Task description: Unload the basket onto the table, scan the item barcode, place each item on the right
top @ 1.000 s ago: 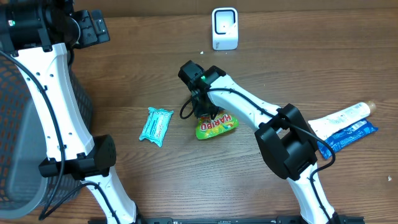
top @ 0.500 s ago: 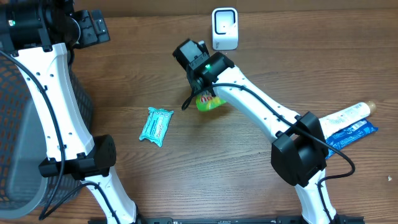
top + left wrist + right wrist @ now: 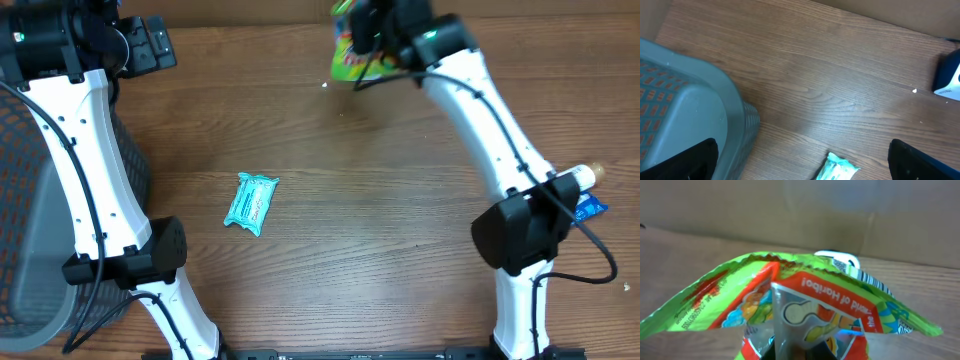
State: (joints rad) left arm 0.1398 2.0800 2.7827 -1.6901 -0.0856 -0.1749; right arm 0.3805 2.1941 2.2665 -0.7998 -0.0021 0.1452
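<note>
Haribo bag [image 3: 352, 55] is hanging overhead at the far edge of the table [image 3: 400, 250], pinched in the clamped right gripper [image 3: 378, 28]. A teal packet [image 3: 250, 202] is lying well apart.

From the left wrist, the left gripper [image 3: 802, 167] is gaping wide and holding nothing, near a grey basket [image 3: 685, 110].

From the right wrist, the bag is filling the view and blocking most of the table.

This looks like a mock shop checkout set up as a robot test bench. Two white robot arms, the left arm [image 3: 90, 150] and the right arm [image 3: 485, 110], rise from the near edge of a wood-grain surface [image 3: 380, 260]. A grey mesh basket [image 3: 25, 240] sits at the surface's left edge. Packaged retail goods are about: a teal packet [image 3: 250, 203] near the middle, a white tube [image 3: 578, 176] and a blue packet [image 3: 590, 208] at the right edge, and a Haribo sweets bag [image 3: 805, 295] with a printed barcode [image 3: 870, 280] held up over the far edge. A small scanner box [image 3: 950, 77] stands near the far edge, where a plain brown panel [image 3: 790, 210] backs the surface.
</note>
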